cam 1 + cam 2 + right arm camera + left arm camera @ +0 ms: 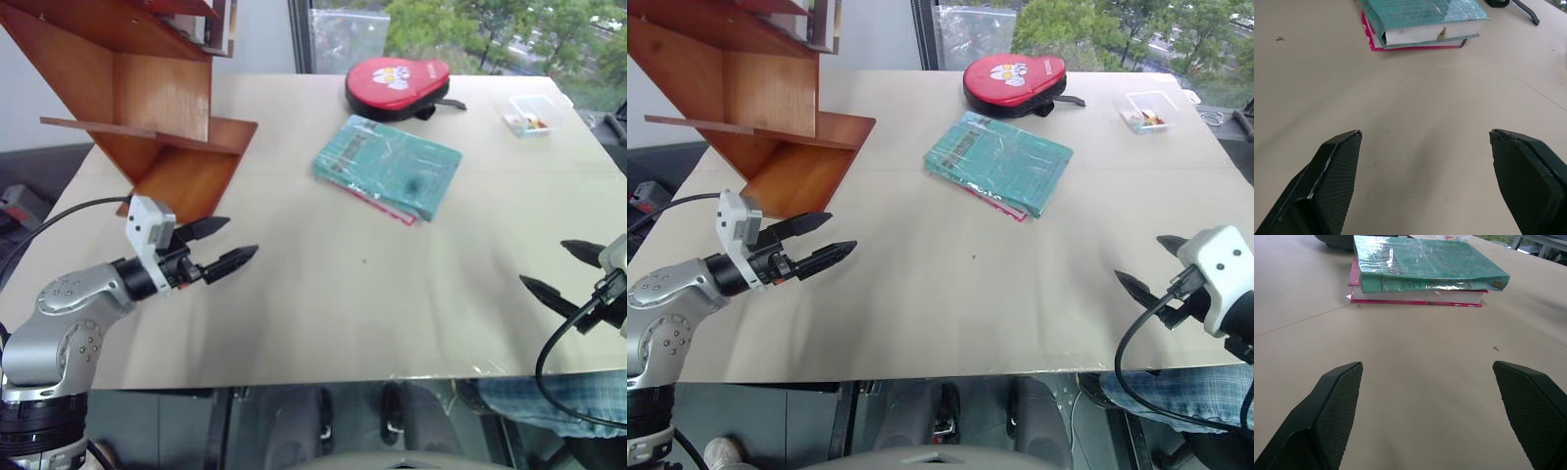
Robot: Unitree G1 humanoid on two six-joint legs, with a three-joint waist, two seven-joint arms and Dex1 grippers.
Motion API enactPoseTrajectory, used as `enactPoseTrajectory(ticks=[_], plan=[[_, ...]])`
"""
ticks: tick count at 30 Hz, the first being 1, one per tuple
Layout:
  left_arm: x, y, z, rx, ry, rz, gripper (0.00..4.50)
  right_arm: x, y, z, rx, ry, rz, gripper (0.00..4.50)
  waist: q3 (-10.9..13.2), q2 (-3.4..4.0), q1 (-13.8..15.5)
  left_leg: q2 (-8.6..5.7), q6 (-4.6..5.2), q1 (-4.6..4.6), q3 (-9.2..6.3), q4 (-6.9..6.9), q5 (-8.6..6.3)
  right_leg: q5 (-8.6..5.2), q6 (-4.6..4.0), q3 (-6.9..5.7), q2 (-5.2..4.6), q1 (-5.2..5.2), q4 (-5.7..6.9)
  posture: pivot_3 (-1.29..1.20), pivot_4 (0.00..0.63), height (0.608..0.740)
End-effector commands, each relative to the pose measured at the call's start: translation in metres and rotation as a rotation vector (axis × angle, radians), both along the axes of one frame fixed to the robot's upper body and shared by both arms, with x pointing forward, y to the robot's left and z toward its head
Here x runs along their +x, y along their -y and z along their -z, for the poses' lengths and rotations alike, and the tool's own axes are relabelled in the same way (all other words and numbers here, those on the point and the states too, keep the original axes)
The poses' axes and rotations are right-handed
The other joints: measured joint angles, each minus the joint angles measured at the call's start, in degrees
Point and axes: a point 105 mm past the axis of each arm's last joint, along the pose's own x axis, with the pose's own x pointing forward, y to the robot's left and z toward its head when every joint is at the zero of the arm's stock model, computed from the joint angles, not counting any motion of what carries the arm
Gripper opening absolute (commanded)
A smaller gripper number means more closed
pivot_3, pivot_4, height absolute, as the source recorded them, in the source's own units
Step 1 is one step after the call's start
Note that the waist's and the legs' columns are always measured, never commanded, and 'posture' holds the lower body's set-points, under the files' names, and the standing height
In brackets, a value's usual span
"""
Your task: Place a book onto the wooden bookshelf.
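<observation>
The teal-green book (390, 164) lies flat near the middle of the table, stacked on a thinner pink book (1415, 298) whose edge peeks out below it. The reddish-brown wooden bookshelf (147, 98) with slanted boards stands at the table's far left corner. My left gripper (225, 245) hovers open over the table's left side, just in front of the shelf's base, pointing toward the book. My right gripper (563, 269) is open at the table's right front edge, well short of the book. Both wrist views look along wide-apart fingers (1332, 401) toward the book (1420, 14).
A red and black paddle case (397, 86) lies beyond the book at the far edge. A small clear plastic box (531, 114) sits at the far right. Beige table top (323, 294) stretches between my grippers. A person's knee in checked cloth (1156, 397) shows below the right front edge.
</observation>
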Motion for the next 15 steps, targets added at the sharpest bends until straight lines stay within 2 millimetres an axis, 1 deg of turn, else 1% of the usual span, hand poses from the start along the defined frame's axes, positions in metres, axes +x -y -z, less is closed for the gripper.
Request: enactPoseTrajectory(ticks=[1, 2, 5, 6, 7, 9, 10, 11, 12, 14, 15], plan=[[-0.004, 0.006, -0.016, 0.017, 0.061, 0.04, 4.49, 0.005, -0.008, -0.013, -0.001, 0.047, -0.017, 4.27, 0.0, -0.01, 0.0, 0.0, 0.0, 0.0, 0.0, 0.0, 0.0, 0.0, 0.0, 0.0, 0.0, 0.0, 0.0, 0.0, 0.15, 0.74], [-0.004, 0.009, -0.018, 0.01, 0.071, 0.054, 4.49, 0.009, -0.012, -0.015, 0.017, 0.051, -0.02, 4.27, 0.0, -0.01, -0.1, 0.0, -0.02, 0.01, 0.0, 0.0, -0.01, 0.0, 0.0, 0.0, 0.0, 0.02, -0.01, 0.0, 0.15, 0.74], [-0.006, 0.016, -0.023, 0.01, 0.098, 0.094, 4.5, 0.023, -0.017, -0.013, 0.06, 0.029, -0.012, 3.45, 0.0, -0.05, -0.2, 0.01, -0.08, 0.04, 0.02, 0.0, -0.05, 0.01, 0.01, 0.02, -0.01, 0.01, -0.01, 0.0, 0.15, 0.74], [-0.007, 0.018, -0.024, 0.013, 0.104, 0.107, 4.5, 0.028, -0.02, -0.013, 0.065, 0.027, -0.017, 3.02, 0.0, -0.04, -0.1, 0.02, -0.07, 0.04, 0.01, 0.0, -0.05, 0.01, 0.0, 0.01, -0.02, 0.01, 0.0, 0.0, 0.15, 0.74], [-0.007, 0.02, -0.025, 0.013, 0.11, 0.117, 4.5, 0.034, -0.023, -0.013, 0.069, 0.03, -0.017, 2.5, 0.0, -0.03, -0.1, 0.02, -0.08, 0.04, 0.0, 0.0, -0.04, 0.01, -0.01, 0.0, -0.02, 0.02, 0.0, 0.0, 0.15, 0.74], [-0.007, 0.026, -0.027, 0.011, 0.127, 0.148, 4.5, 0.054, -0.031, -0.008, 0.05, 0.033, -0.011, 1.48, 0.0, -0.03, -0.1, 0.01, -0.02, 0.04, 0.01, 0.0, 0.0, 0.0, -0.01, 0.0, 0.0, 0.0, 0.01, 0.0, 0.15, 0.74], [-0.007, 0.028, -0.028, 0.011, 0.132, 0.158, 4.5, 0.062, -0.035, -0.006, 0.039, 0.036, -0.008, 1.22, 0.0, -0.03, -0.2, 0.01, 0.0, 0.03, 0.02, 0.01, 0.01, 0.0, -0.01, 0.0, 0.01, -0.01, 0.01, 0.0, 0.15, 0.74], [-0.007, 0.03, -0.028, 0.013, 0.136, 0.165, 4.5, 0.07, -0.037, -0.004, 0.025, 0.041, 0.001, 0.75, 0.0, -0.03, -0.2, -0.01, 0.04, 0.01, 0.06, 0.0, 0.03, 0.01, -0.01, 0.01, 0.01, -0.03, 0.01, 0.0, 0.15, 0.74], [-0.007, 0.033, -0.027, 0.03, 0.142, 0.181, 4.5, 0.082, -0.042, 0.0, 0.002, 0.047, 0.009, 0.44, 0.0, -0.04, -0.1, -0.01, 0.11, 0.0, 0.08, 0.0, 0.07, 0.01, -0.01, 0.01, 0.01, -0.04, 0.0, 0.0, 0.15, 0.74], [-0.008, 0.041, -0.026, 0.046, 0.155, 0.207, 4.5, 0.106, -0.051, 0.004, 0.001, 0.062, 0.041, 0.44, 0.0, -0.05, -0.1, -0.02, 0.17, -0.03, 0.06, 0.0, 0.12, 0.02, 0.0, 0.0, 0.05, -0.04, 0.01, 0.0, 0.15, 0.74], [-0.008, 0.046, -0.026, 0.043, 0.163, 0.213, 4.5, 0.117, -0.056, 0.01, -0.008, 0.054, 0.047, 0.44, 0.0, -0.05, -0.3, -0.03, 0.17, -0.04, 0.07, 0.0, 0.12, 0.02, 0.0, 0.0, 0.06, -0.04, 0.01, 0.0, 0.15, 0.74]])
